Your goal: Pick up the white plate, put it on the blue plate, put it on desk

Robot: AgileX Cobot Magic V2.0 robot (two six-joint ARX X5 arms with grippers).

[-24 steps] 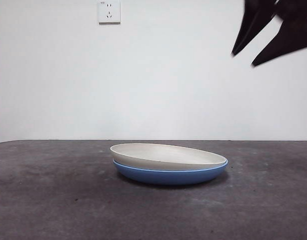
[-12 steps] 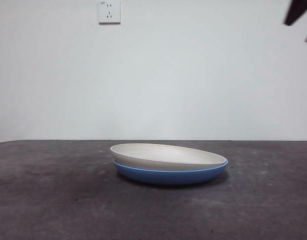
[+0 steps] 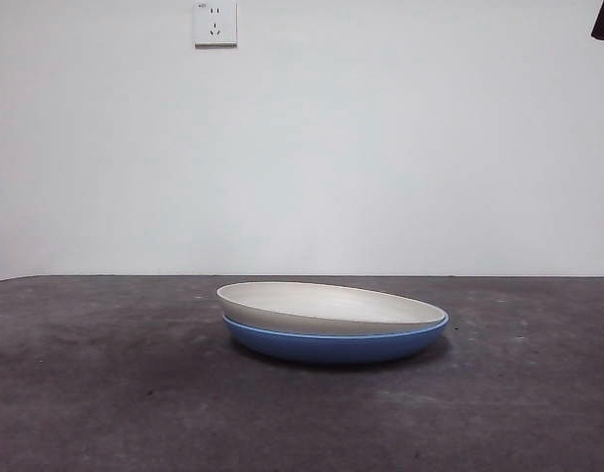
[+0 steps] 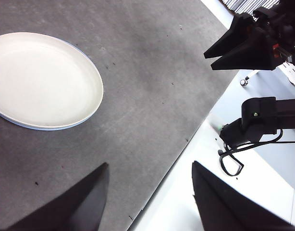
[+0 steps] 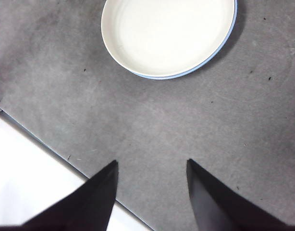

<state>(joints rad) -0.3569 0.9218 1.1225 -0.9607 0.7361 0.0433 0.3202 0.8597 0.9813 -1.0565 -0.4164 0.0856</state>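
1. Front view: white plate [image 3: 327, 306] sits nested on blue plate [image 3: 336, 342], centre-low in frame, on the desk [image 3: 105, 393]. It sits tilted, left rim higher than right, so not fully seated. Only a black gripper tip at the top right corner; which arm it belongs to can't be told here.
2. Left wrist view: left gripper [image 4: 150, 192] with jaws apart, holding nothing, over the desk edge, well apart from the white plate [image 4: 42, 79] at upper left. Right gripper [image 4: 243, 45] at upper right, away from the stack.
3. Right wrist view: right gripper [image 5: 152, 187] jaws apart, empty; white plate [image 5: 166, 36] at top centre, blue plate [image 5: 224, 45] showing only as a thin rim.
4. Risk: the tilted top plate could slide or rock if bumped; a grab at the shallow rim may catch both plates together.
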